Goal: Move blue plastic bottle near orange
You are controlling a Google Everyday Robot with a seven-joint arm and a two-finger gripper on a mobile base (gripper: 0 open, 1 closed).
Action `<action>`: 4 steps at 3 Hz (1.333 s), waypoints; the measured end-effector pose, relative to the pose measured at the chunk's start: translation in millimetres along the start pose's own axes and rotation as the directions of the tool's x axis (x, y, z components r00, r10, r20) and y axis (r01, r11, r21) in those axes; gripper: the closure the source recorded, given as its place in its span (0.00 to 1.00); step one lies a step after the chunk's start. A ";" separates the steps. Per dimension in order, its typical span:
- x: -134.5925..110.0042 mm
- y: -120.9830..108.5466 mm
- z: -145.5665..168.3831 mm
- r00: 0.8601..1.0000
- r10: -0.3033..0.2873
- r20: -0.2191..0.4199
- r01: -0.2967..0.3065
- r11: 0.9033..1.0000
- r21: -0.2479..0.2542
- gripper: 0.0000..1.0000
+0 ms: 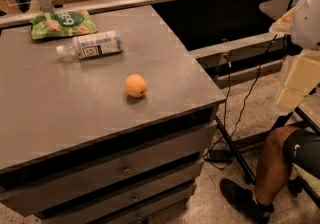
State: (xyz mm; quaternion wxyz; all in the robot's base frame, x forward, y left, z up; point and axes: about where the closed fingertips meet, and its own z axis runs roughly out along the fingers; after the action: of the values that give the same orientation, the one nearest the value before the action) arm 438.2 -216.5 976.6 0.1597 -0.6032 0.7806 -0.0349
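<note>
The blue plastic bottle (92, 45) lies on its side at the back left of the grey table top (60, 108), with its white cap pointing left. The orange (135, 86) sits near the middle of the table, in front of and to the right of the bottle, clearly apart from it. My gripper (299, 82) shows as pale blocks at the right edge of the view, off the table and far from both things. It holds nothing that I can see.
A green snack bag (62, 23) lies just behind the bottle at the table's back edge. The table has drawers (125, 168) in front. A seated person's leg and shoe (265, 178) and cables on the floor (235, 118) are at the right.
</note>
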 end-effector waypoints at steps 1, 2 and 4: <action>0.0 0.0 0.0 1.000 0.000 0.000 0.000 1.000 0.000 0.00; -10.6 -20.8 2.6 0.998 0.006 0.059 -0.007 1.000 0.021 0.00; -60.8 -109.1 20.2 0.950 -0.029 0.311 0.007 0.997 0.072 0.00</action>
State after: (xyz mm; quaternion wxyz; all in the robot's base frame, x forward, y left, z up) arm 559.0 -185.2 997.0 0.3018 -0.6023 0.7383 0.0320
